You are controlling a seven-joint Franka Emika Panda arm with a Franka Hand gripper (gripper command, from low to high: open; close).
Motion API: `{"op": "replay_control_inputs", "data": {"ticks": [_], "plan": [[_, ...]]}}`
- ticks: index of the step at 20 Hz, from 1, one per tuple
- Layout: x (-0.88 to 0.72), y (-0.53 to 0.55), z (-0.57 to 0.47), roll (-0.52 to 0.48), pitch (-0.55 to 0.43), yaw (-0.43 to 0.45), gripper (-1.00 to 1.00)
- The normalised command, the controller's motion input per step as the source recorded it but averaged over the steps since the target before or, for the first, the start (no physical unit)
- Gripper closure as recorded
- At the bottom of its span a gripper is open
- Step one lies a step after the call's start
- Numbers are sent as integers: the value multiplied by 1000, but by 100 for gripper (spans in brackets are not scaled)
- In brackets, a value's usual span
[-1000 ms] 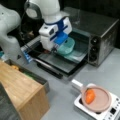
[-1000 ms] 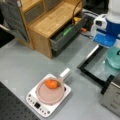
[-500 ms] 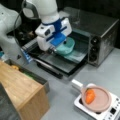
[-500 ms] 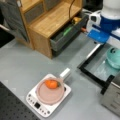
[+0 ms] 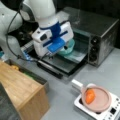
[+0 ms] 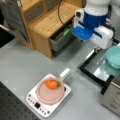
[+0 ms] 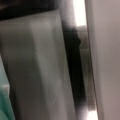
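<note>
gripper well above the open oven door, beside the teal bowl

gripper [image 5: 51, 57] hangs well above the dropped-down oven door [image 5: 62, 65], under the white and blue wrist block. in a front view its tip [image 6: 96, 50] shows only as a dark stub below the block, over the near edge of the door [image 6: 96, 68]. from where i stand i cannot tell how far the claw is spread, or whether it has hold of anything; the block hides the fingers. teal bowl [image 5: 67, 49] sits on the door right at the mouth of the toaster oven [image 5: 100, 37], just beside the gripper; in a front view the bowl [image 6: 114, 57] lies to the gripper's right. the wrist view shows only grey streaks, with a sliver of teal [image 7: 5, 107] at its lower left. well apart, toward both front views' bottom, a pink pan [image 5: 97, 98] holding an orange carrot piece [image 5: 90, 96] rests on a white scale-like plate [image 6: 35, 100]. a wooden cabinet [image 6: 50, 22] stands at the side.
</note>
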Motion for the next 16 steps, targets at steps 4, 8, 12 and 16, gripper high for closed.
{"op": "replay_control_inputs", "data": {"ticks": [4,8,12,16], "plan": [[969,-281,233,-74,270,135,-100],[823,-150,226,-56,258,42,-100],[647,-45,174,6,277,-221,-100],[553,-19,35,-84,228,-281,-100]]}}
